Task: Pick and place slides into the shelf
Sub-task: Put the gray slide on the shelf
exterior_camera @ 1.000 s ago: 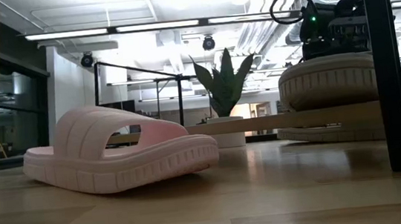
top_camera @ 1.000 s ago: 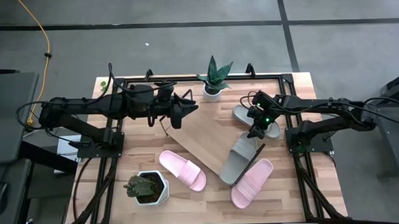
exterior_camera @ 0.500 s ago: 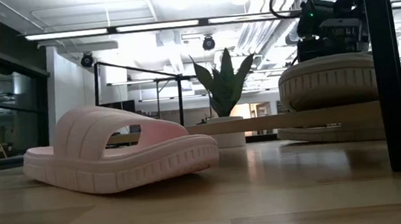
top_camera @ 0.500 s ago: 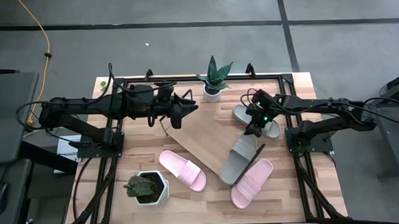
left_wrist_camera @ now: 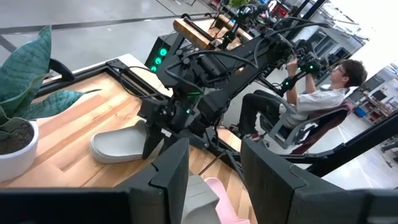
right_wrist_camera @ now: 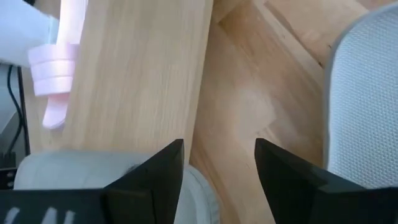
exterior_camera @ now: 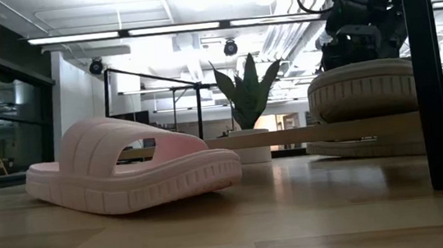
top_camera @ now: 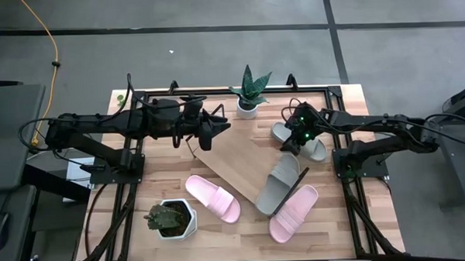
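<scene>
The shelf (top_camera: pixel 241 167), a light-wood board with black wire ends, lies diagonally on the table. One grey slide (top_camera: pixel 279 183) rests sole-down on its near-right end (exterior_camera: pixel 362 88). The other grey slide (top_camera: pixel 309 147) lies on the tabletop by the right edge (right_wrist_camera: pixel 367 93). One pink slide (top_camera: pixel 212 198) lies near the shelf's left side, the other (top_camera: pixel 293 213) at the near right. My right gripper (top_camera: pixel 295 140) (right_wrist_camera: pixel 219 180) is open, hovering between the two grey slides. My left gripper (top_camera: pixel 219 126) (left_wrist_camera: pixel 214 180) is open, above the shelf's far-left end.
A potted snake plant (top_camera: pixel 249 95) stands at the far edge, and a white hexagonal planter (top_camera: pixel 172 219) at the near left. A black frame rail (top_camera: pixel 215 90) borders the table. A seated person (left_wrist_camera: pixel 311 106) shows beyond the table's right side.
My right gripper has moved toward the table's far edge, away from the toe end of the grey slide on the shelf and closer to the grey slide on the tabletop. The slides and the shelf have stayed where they were.
</scene>
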Motion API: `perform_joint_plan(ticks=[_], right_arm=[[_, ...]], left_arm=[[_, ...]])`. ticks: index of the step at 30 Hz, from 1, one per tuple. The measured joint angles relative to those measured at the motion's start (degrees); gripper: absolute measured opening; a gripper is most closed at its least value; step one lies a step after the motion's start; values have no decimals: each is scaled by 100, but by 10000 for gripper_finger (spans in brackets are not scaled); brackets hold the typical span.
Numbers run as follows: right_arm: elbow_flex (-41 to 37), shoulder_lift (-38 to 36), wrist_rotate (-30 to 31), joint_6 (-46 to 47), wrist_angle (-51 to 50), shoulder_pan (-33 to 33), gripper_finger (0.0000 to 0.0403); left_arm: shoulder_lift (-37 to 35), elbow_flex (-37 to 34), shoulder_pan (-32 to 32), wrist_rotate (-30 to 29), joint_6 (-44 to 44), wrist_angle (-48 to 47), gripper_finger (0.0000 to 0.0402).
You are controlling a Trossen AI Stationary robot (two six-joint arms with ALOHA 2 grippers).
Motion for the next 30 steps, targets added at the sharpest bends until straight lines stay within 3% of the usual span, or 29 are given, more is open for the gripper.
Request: perform_joint_plan(ticks=[10,16,22,30], right_arm=[[9,-186,221,489,0,-441,188],[11,-660,199,871,-201,-791,188],[11,-1248,-155,1283,-787,-983,188],[11,-1616,-413,829,-1924,-970,188]], left_arm=[[0,0,0,2,68,-100,136],[0,0,0,2,72,-100,136],[0,0,0,0,103,-99,136],[0,0,0,0,192,-99,136]])
